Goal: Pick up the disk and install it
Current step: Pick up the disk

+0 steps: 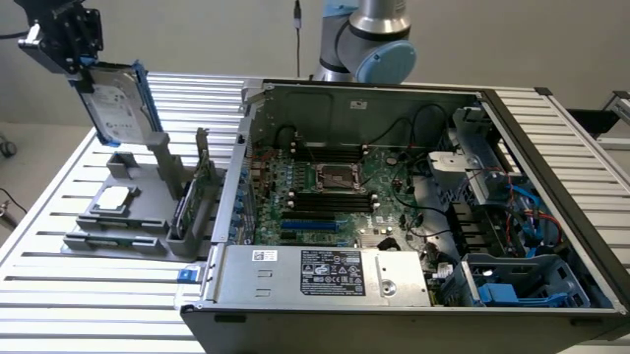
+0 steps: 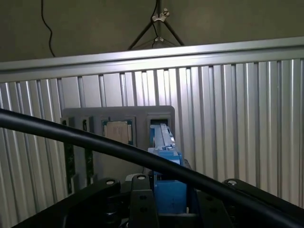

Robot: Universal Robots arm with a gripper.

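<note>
The disk (image 1: 116,103), a silver-grey hard drive in a blue carrier, hangs upright in the air at the exterior view's upper left. My gripper (image 1: 82,68) is shut on its top edge. Its lower end hovers just above the slot of the grey holder (image 1: 133,210) on the slatted table. In the wrist view the blue carrier of the disk (image 2: 166,156) runs down from between my gripper (image 2: 168,202) toward the grey holder (image 2: 142,114) beneath.
The open computer case (image 1: 551,140) fills the middle and the exterior view's right, with its motherboard (image 1: 330,195), a power supply (image 1: 325,274) at the front and a drive bay holding blue caddies (image 1: 512,284). A small square chip (image 1: 115,197) lies on the holder. A black cable (image 2: 71,135) crosses the wrist view.
</note>
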